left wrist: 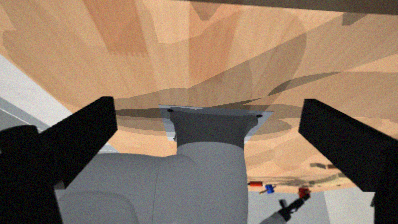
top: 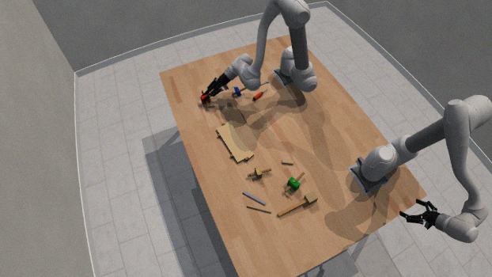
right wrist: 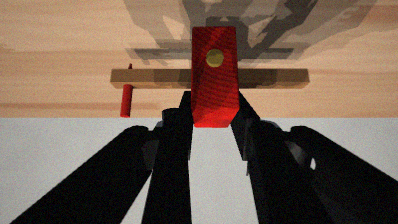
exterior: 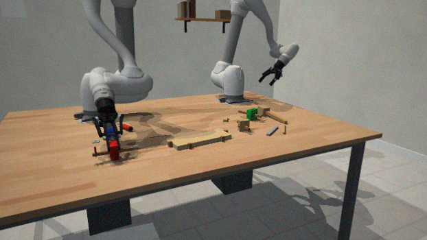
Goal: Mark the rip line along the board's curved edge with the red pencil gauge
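Note:
The red pencil gauge is a red block on a wooden beam, with a red pencil at one beam end. My right gripper is shut on the block, low over the bench near its long edge, apart from the board. The gap below the gauge looks small. The pale board lies flat between small wooden bench dogs. No line can be made out on it. My left gripper is open and empty, raised beyond the bench's end.
A blue gauge and a red-handled tool lie near the right arm. Beyond the board's other end lie a plain wooden gauge, a green gauge, a mallet, a grey bar and a thin stick.

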